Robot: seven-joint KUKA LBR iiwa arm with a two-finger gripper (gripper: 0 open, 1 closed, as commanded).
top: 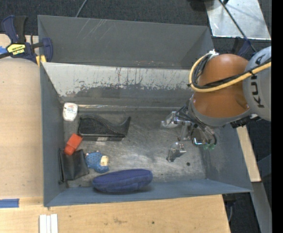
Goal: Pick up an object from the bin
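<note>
Where the bin [131,47] floor meets its front wall, we log a blue pouch [123,180]; behind it, a blue toy [97,161] and an orange block [74,143]. Level with these at right, the gripper [176,139] hangs over bare floor, fingers spread, empty, well apart from every item. Farther back left: black wedge [104,127], white tub [70,111].

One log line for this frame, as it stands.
gripper: open, empty | over: bare bin floor, right side | nearest: black curved piece, blue pouch, both leftward
</note>
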